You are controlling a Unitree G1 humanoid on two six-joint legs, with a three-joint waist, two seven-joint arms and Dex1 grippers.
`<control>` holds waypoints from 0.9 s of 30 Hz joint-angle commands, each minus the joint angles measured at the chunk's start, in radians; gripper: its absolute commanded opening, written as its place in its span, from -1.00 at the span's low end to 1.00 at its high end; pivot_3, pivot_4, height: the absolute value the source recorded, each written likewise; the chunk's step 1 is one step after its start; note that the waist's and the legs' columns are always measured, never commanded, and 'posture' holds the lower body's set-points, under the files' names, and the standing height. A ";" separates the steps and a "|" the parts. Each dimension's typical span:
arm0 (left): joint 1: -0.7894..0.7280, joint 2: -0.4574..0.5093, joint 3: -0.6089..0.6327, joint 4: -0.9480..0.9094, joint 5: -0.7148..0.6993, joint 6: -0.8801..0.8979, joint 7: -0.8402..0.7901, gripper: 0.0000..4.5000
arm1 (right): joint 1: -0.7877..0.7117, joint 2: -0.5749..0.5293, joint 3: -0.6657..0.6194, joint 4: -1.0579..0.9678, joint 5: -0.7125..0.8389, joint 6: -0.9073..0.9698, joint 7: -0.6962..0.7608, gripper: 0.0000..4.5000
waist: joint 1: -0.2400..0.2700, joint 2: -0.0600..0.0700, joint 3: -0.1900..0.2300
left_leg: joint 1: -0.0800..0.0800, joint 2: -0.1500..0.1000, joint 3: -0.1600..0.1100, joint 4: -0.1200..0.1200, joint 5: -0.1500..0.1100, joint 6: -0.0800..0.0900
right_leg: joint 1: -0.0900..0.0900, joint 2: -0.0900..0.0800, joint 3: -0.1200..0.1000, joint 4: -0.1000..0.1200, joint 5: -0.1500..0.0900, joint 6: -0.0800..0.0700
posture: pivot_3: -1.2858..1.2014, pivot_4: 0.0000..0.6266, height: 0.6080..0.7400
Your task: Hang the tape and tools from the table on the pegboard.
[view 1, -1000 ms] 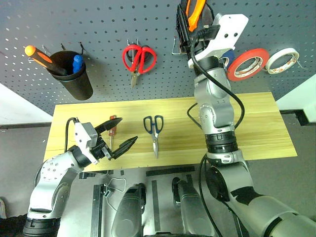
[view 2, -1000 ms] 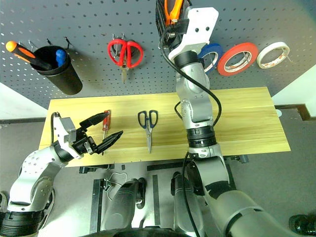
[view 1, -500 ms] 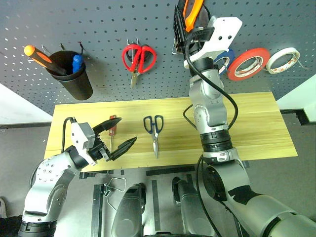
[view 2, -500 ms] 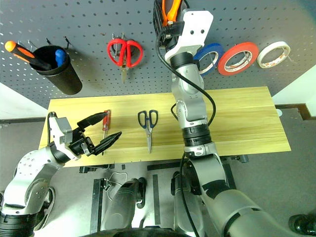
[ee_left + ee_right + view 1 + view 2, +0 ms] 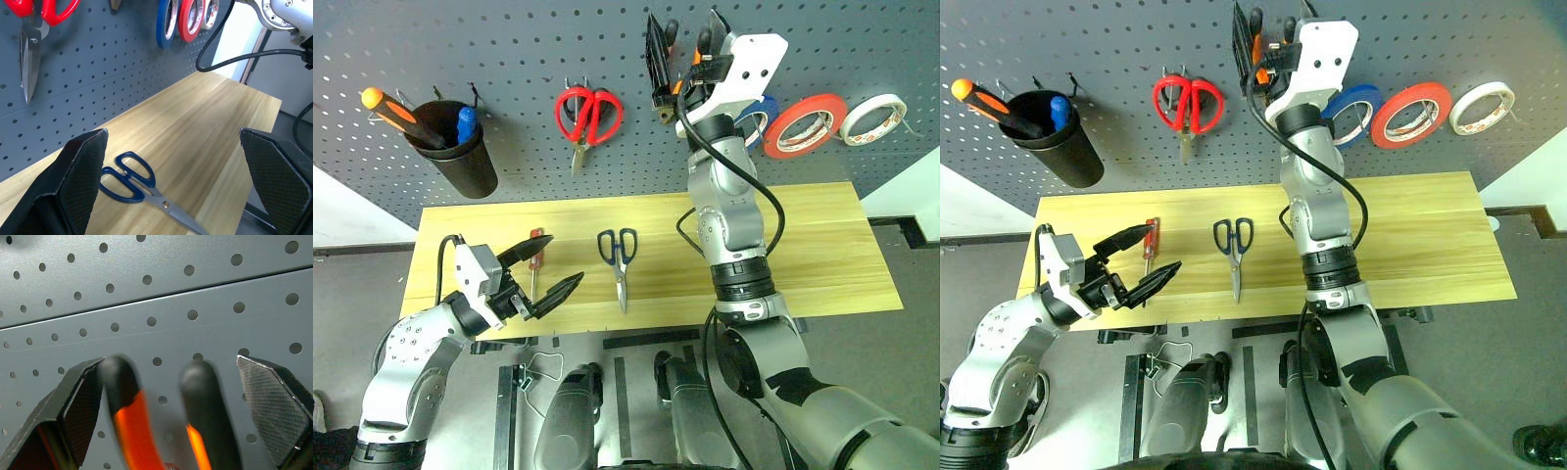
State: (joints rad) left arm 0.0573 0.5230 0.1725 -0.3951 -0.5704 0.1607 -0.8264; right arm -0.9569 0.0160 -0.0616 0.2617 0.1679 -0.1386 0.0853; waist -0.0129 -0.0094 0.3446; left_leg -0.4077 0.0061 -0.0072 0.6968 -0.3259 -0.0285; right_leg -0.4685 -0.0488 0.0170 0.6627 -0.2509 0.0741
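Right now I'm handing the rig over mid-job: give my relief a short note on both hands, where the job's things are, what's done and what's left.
Right hand: raised at the pegboard, fingers spread, the pliers between them; whether they hang on a hook can't be seen.
Left hand: open, empty, well above the table near its front left.
Done: red tape hangs on the pegboard.
Left: blue scissors and red screwdriver lie on the table. Confirm the pliers hold, then hang those two.

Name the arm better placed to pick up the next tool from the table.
Left. Its open gripper hovers beside the red-handled screwdriver, with the blue-handled scissors close by; the right gripper is up at the pegboard around the pliers.
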 commanded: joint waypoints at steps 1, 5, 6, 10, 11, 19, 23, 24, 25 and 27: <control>0.000 -0.007 0.000 -0.009 0.008 -0.030 -0.005 1.00 | -0.032 -0.004 0.000 -0.005 -0.010 -0.006 -0.002 0.99 | 0.000 0.000 0.000 | 0.000 0.000 0.000 0.000 0.000 0.000 | 0.000 0.000 0.000 0.000 0.000 0.000 | 0.18 0.10 1.00; -0.026 -0.019 -0.014 0.008 0.015 -0.042 -0.012 1.00 | -0.019 -0.017 0.004 -0.023 -0.019 0.004 0.009 0.99 | 0.001 0.000 0.000 | 0.000 0.000 0.000 0.000 0.000 0.000 | 0.000 0.000 0.000 0.000 0.000 0.000 | 0.17 -0.01 1.00; -0.034 -0.023 -0.019 0.020 0.021 -0.050 -0.016 1.00 | -0.012 -0.023 0.004 -0.030 -0.021 0.006 0.012 0.99 | 0.001 -0.001 -0.001 | 0.000 0.000 0.000 0.000 0.000 0.000 | 0.000 0.000 0.000 0.000 0.000 0.000 | 0.17 -0.03 1.00; -0.064 -0.031 -0.032 0.044 0.026 -0.062 -0.031 1.00 | 0.042 -0.073 -0.001 -0.137 -0.019 0.062 0.035 0.99 | 0.003 -0.002 -0.002 | 0.000 0.000 0.000 0.000 0.000 -0.001 | 0.000 0.000 0.000 0.000 0.000 0.000 | 0.17 -0.10 1.00; -0.069 -0.033 -0.034 0.052 0.028 -0.067 -0.034 1.00 | 0.058 -0.086 -0.001 -0.168 -0.017 0.081 0.040 0.99 | 0.004 -0.002 -0.002 | 0.000 0.000 0.000 0.000 0.000 -0.001 | 0.000 0.000 -0.001 0.000 0.000 0.000 | 0.16 -0.11 1.00; -0.111 -0.045 -0.050 0.109 0.041 -0.092 -0.054 1.00 | 0.179 -0.172 -0.007 -0.260 -0.043 0.169 0.055 0.99 | 0.005 -0.004 -0.004 | -0.001 -0.001 0.000 0.000 0.001 -0.002 | 0.001 0.000 -0.001 -0.002 0.000 0.000 | 0.15 -0.14 1.00; -0.125 -0.048 -0.053 0.121 0.044 -0.094 -0.060 1.00 | 0.203 -0.191 -0.011 -0.272 -0.051 0.186 0.052 0.99 | 0.005 -0.004 -0.004 | -0.001 -0.001 0.000 0.000 0.001 -0.002 | 0.001 0.000 -0.001 -0.002 0.000 0.000 | 0.14 -0.14 1.00; -0.128 -0.049 -0.053 0.124 0.044 -0.094 -0.062 1.00 | 0.209 -0.196 -0.012 -0.273 -0.053 0.190 0.051 0.99 | 0.007 -0.005 -0.004 | -0.001 0.000 0.000 0.000 0.001 -0.002 | 0.001 0.000 -0.001 -0.002 0.000 0.000 | 0.14 -0.14 1.00; -0.131 -0.049 -0.053 0.128 0.045 -0.096 -0.064 1.00 | 0.214 -0.199 -0.013 -0.275 -0.055 0.193 0.050 0.99 | 0.007 -0.005 -0.005 | -0.001 0.000 -0.001 0.000 0.001 -0.002 | 0.001 0.000 -0.002 -0.002 0.000 0.000 | 0.14 -0.14 1.00; -0.140 -0.050 -0.054 0.139 0.046 -0.099 -0.068 1.00 | 0.226 -0.208 -0.012 -0.272 -0.062 0.196 0.048 0.99 | 0.010 -0.005 -0.005 | -0.001 -0.001 -0.001 0.001 0.001 -0.002 | 0.001 0.000 -0.002 -0.002 0.000 0.000 | 0.14 -0.15 1.00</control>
State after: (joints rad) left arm -0.0832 0.4728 0.1162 -0.2489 -0.5298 0.0822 -0.8865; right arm -0.7495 -0.1753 -0.0538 0.0062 0.1246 0.0470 0.1459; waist -0.0024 -0.0145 0.3394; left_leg -0.4086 0.0051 -0.0077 0.6980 -0.3245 -0.0309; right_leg -0.4670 -0.0488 0.0151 0.6609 -0.2505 0.0744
